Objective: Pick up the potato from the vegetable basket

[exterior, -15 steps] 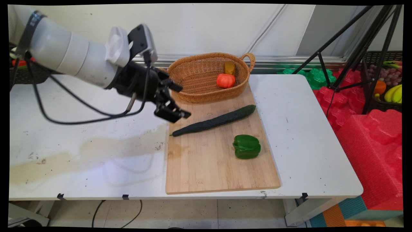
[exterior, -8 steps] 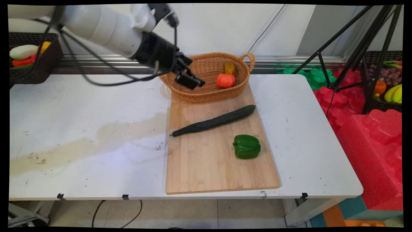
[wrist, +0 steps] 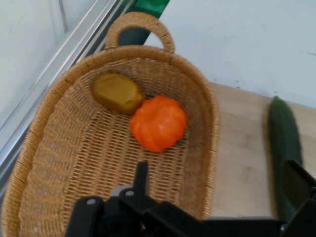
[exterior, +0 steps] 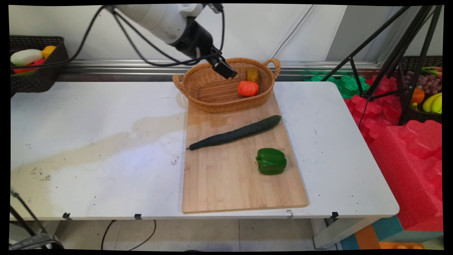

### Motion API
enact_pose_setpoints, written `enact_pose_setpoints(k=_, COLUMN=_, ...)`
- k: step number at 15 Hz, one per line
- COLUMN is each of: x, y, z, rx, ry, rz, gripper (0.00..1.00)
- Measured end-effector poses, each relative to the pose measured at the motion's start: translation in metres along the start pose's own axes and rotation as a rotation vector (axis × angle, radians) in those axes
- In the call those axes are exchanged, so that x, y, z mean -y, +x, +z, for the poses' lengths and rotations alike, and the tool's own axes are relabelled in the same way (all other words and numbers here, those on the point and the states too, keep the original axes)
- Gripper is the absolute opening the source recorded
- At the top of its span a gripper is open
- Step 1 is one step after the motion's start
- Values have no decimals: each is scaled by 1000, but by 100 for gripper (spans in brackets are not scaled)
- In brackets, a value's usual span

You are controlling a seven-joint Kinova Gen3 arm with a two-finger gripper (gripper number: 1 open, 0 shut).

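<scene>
My gripper (exterior: pixel 226 71) hangs open and empty above the middle of a wicker basket (exterior: pixel 212 106), a little left of what lies inside. The hand view looks down into the basket (wrist: pixel 212 123), with the gripper (wrist: pixel 219 192) at the bottom, its jaws spread wide. In the basket sit an orange pumpkin-like vegetable (exterior: pixel 248 88) (wrist: pixel 158 123) and a brownish-yellow potato (exterior: pixel 252 74) (wrist: pixel 117 92), touching each other. A long dark cucumber (exterior: pixel 235 132) (wrist: pixel 285 143) lies slantwise on the wooden cutting board (exterior: pixel 230 184), with a green bell pepper (exterior: pixel 271 161) nearer the front.
A black basket of vegetables (exterior: pixel 35 71) stands at the back left. Right of the table are a black tripod (exterior: pixel 389 53), red foam blocks (exterior: pixel 407 148) and a crate of fruit (exterior: pixel 428 92). The basket rests on the board's far end.
The arm has swung right and back, from beside the cucumber's left tip to above the basket. The vegetables have not moved.
</scene>
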Motion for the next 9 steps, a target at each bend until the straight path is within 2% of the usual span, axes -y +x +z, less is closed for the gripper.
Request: enact_pose_setpoints(k=9, x=40, y=37, z=74, rx=96, ry=20, rz=13, gripper=100)
